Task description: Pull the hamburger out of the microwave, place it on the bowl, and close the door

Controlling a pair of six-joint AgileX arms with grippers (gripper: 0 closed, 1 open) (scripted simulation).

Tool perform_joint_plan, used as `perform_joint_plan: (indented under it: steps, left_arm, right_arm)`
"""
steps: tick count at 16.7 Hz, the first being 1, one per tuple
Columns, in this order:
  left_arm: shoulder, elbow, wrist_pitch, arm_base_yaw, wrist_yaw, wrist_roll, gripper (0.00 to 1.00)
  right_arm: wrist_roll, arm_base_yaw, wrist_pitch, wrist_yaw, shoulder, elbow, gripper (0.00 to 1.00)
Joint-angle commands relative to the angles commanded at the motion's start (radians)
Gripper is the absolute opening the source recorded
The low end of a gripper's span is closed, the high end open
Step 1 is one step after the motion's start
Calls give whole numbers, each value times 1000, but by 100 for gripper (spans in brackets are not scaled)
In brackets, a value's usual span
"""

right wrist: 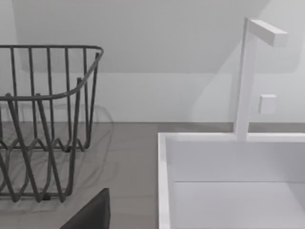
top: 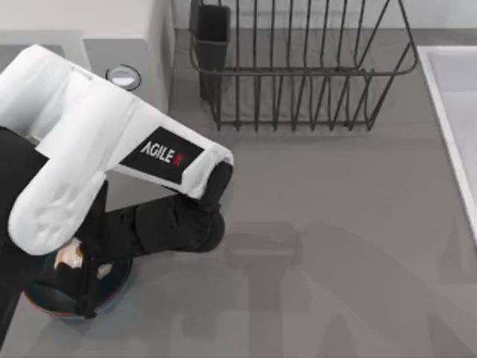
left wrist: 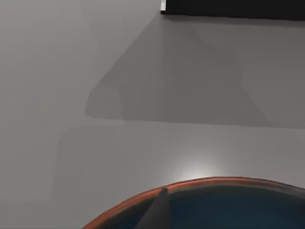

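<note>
the left gripper of the agilex pair hung low over the bowl at the near left of the table, its dark fingers pointing down past the rim; whether they were spread or pinched together could not be told from above, the white forearm covering much of them. the hamburger, a whitish lump with orange patches, sat just beside the fingers over the bowl's inside, though contact with either could not be made out. from the left wrist camera the bowl's reddish-brown rim curved across the frame with the teal interior below it and one dark fingertip reaching down inside it, grey tabletop beyond.

behind the arm, at the far left, stood the white microwave, one round knob on its grey front; its door was hidden by the arm. a dark wire dish rack stood at the far centre, a white sink along the right edge. the right wrist camera looked across at the rack, the sink basin and a white faucet, with a dark finger of the right gripper in the foreground, its state not discernible.
</note>
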Motion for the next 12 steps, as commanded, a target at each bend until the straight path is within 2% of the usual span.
perform_joint_plan:
  steps: [4, 12]
  left_arm:
    - [0, 0, 0, 0, 0, 0, 98]
    - [0, 0, 0, 0, 0, 0, 100]
  right_arm:
    - [0, 0, 0, 0, 0, 0, 100]
    - [0, 0, 0, 0, 0, 0, 100]
